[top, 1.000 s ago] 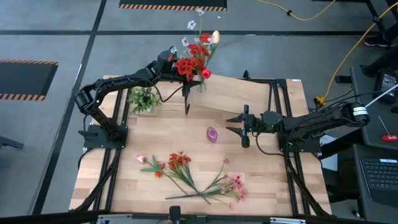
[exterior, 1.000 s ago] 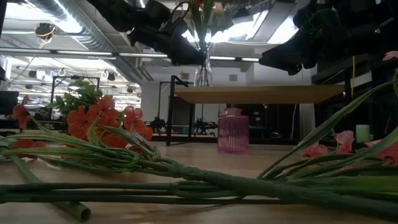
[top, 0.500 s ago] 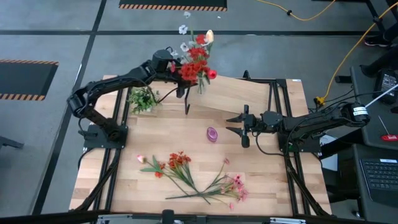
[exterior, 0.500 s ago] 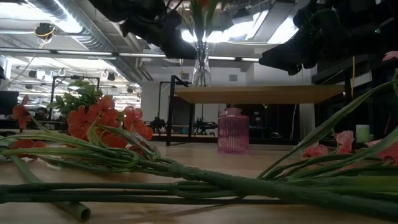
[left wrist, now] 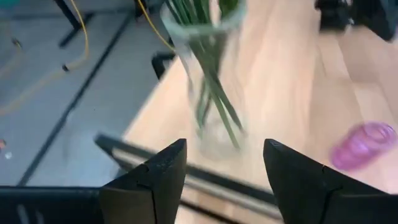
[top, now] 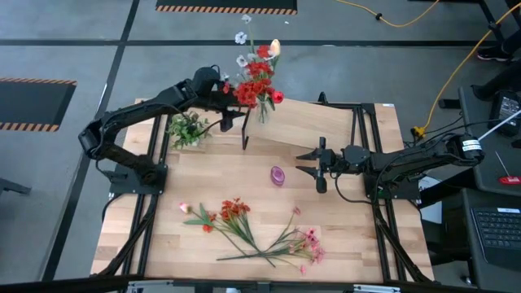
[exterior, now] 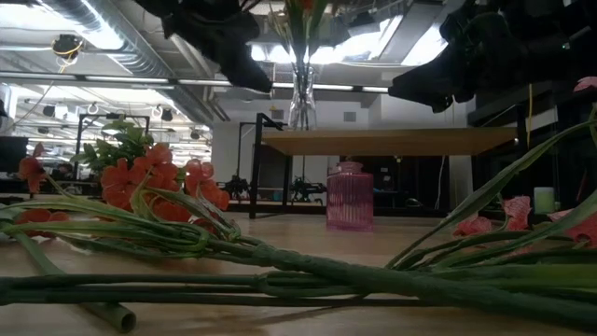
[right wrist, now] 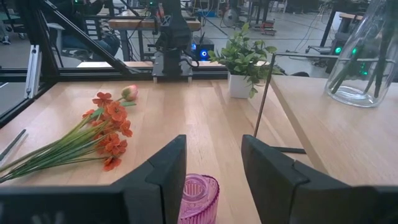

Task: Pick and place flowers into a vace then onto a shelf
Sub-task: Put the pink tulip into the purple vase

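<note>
Loose flowers point(top: 244, 232) lie at 6 o'clock on the table point(top: 358, 244), awaiting pickup. At centre, the right gripper point(top: 314, 167) hovers partly open and empty beside a pink jar point(top: 278, 175), apparently empty. At 12 o'clock, the glass vase point(left wrist: 208, 81) holding a bouquet point(top: 256, 77) stands on the shelf point(top: 309, 126); the left gripper point(left wrist: 224, 180) is half open, vase released.

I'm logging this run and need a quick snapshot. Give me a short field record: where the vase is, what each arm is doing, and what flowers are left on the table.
vase: clear glass vase with flowers, upright on the shelf near its corner
left gripper: left gripper just off the vase, fingers open, nothing held
right gripper: right gripper waiting over mid-table, empty, near the pink jar
loose flowers: orange bunch and pink bunch lying on the tabletop
other: green potted plant beside the shelf
</note>
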Motion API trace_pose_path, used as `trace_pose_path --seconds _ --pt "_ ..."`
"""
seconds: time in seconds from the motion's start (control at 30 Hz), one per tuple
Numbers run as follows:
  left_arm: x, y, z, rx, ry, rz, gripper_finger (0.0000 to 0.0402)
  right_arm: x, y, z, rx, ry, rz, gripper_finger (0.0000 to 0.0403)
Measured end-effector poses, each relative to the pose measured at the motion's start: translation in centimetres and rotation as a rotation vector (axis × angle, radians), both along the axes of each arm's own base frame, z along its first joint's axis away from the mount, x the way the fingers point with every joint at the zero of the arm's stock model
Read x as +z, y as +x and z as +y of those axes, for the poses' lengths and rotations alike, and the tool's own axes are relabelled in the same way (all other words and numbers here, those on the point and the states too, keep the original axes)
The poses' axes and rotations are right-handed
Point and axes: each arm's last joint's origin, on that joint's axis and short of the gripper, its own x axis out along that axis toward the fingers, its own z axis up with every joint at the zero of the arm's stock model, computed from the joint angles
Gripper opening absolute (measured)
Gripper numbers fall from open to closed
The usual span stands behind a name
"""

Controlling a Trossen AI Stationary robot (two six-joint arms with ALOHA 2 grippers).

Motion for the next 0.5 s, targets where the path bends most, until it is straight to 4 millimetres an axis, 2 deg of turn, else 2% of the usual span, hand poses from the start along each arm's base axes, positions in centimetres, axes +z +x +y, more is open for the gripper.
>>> trace_pose_path --seconds 0.2,0.5 --pt "0.9 -1.5 -1.7 -0.008 -0.043 0.045 0.0163 0.0 0.0 0.0 0.001 -0.001 0.0 0.0157" --pt "3.9 -3.8 -4.1 0.037 0.049 -0.018 0.0109 0.0 0.0 0.0 0.001 -0.001 0.0 0.0157"
